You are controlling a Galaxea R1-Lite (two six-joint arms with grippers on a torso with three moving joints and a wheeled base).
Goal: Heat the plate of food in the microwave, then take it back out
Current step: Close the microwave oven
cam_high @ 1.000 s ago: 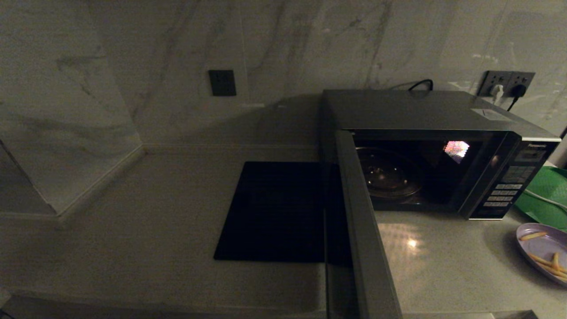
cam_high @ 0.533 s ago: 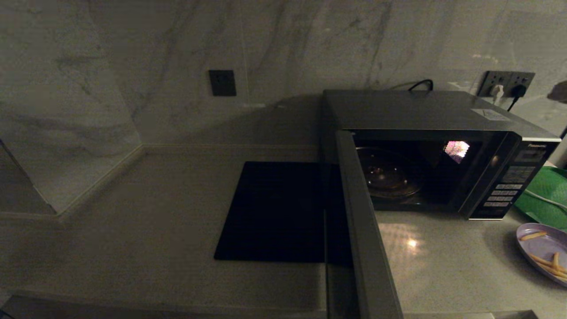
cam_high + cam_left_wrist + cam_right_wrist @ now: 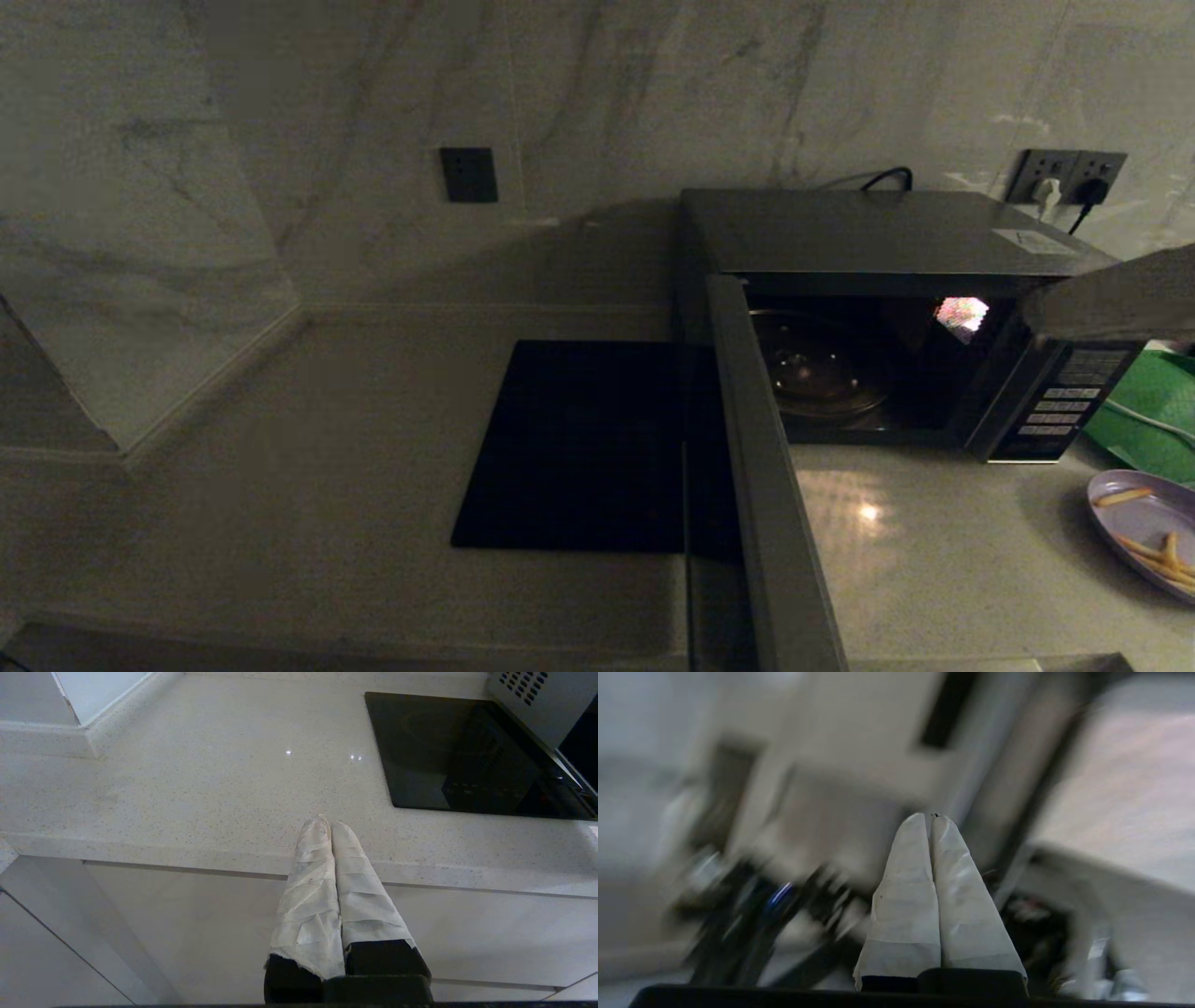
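1. A dim kitchen corner: marbled grey wall tiles rise behind a pale speckled stone desk [image 3: 280,485], with a flat black square cooktop [image 3: 579,448] at the centre of the head view.
2. The large dark-grey microwave [image 3: 887,233] stands at the upper right, its door [image 3: 766,485] swung wide open toward the lower centre; the glass turntable inside is bare.
3. The round pale-lavender plate of food [image 3: 1144,527], carrying thin orange-yellow fries, sits on the desk at the lower right edge of the frame, outside the microwave and just below a green tray [image 3: 1144,411].
4. The right gripper [image 3: 931,821] comes in as a blurred shape at the right edge of the head view, above the plate and in front of the microwave's button panel. Its tape-wrapped fingers [image 3: 910,882] are pressed together, holding nothing.
5. The plate lies below the fingers and toward the frame's bottom; the right arm is much the nearer, I judge.
6. The left gripper [image 3: 331,828] is parked over the desk's front edge, fingers closed and empty.
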